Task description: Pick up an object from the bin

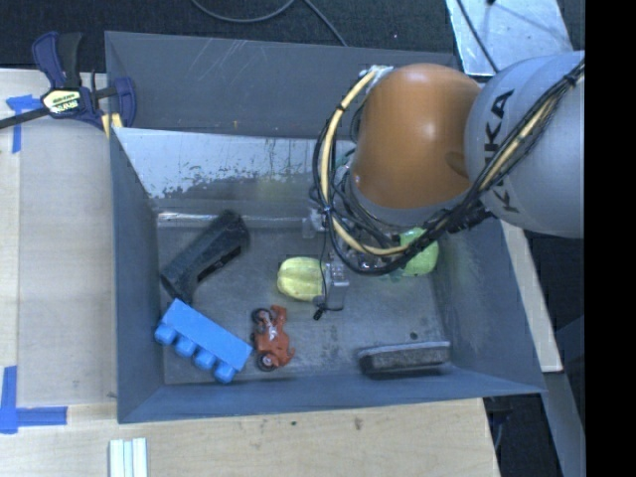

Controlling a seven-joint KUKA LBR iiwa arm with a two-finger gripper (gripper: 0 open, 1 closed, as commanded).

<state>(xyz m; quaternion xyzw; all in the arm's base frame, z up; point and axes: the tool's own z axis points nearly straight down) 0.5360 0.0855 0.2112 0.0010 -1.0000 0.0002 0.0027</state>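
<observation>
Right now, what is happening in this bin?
A robot arm reaches into the grey bin from the right. Its gripper is low near the middle of the floor, close beside a yellow-green lump. Nothing is lifted yet. A red toy, a blue block and a black piece lie nearby.

blue block (202,340), red toy (271,338), grey bar (404,358)

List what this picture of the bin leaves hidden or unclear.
Green thing: mostly hidden by the arm, camera view.
Yellow thing: right side covered by the gripper, camera view.
Red toy: too small to identify, camera view.
</observation>
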